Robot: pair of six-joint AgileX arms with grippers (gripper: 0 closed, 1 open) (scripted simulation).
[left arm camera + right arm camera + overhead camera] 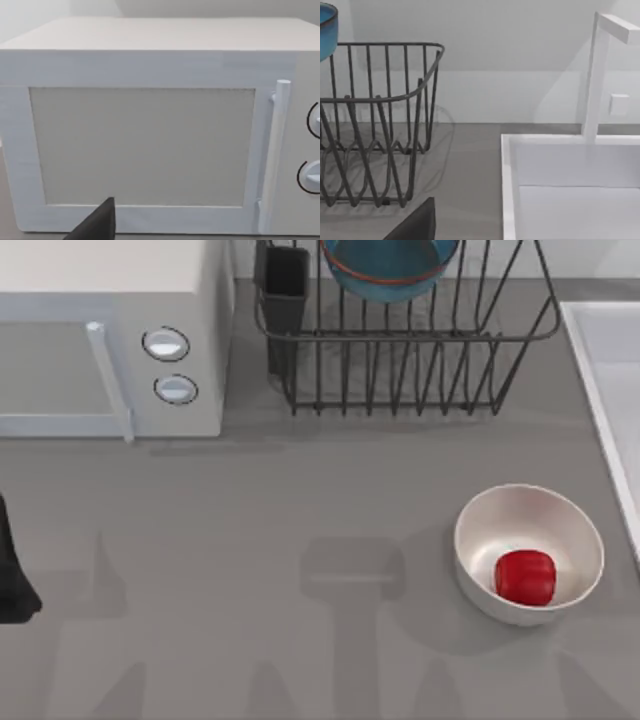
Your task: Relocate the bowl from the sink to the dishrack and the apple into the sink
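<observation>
Bowl: the round teal-blue bowl with a thin orange-red band (pixel 388 265) sits inside the dark grey wire dishrack (pixel 420 360) at the far middle of the table; its blue edge also shows in the right wrist view, above the rack's bars.
Dishrack: upright metal bars, with a black rectangular cutlery cup (pixel 284 290) at its left corner, just beside the microwave.
Apple: the small glossy red, slightly blocky apple (pixel 525 576) lies inside a plain white round bowl (pixel 500 530) on the grey tabletop (pixel 250 520), towards the right and nearer than the rack. It is not in the sink.
Sink: the pale grey-white rectangular basin with a raised light rim (pixel 600 390) runs along the table's right edge, just beside the white bowl. In the right wrist view its basin looks bare, with a white angular tap (pixel 597 70) standing at its back rim.
Microwave: a white box microwave with a bar handle and two round dials (pixel 110 340) stands at the far left.
Left gripper: a dark part of the left arm (pixel 12 580) sits at the table's left edge, well apart from apple and bowl. The left wrist view shows a dark finger tip (pixel 100 222) facing the microwave door; spread or closed, cannot tell.
Right gripper: the right wrist view shows a dark finger tip (pixel 417 222) over the tabletop between rack and sink; cannot tell its state.
</observation>
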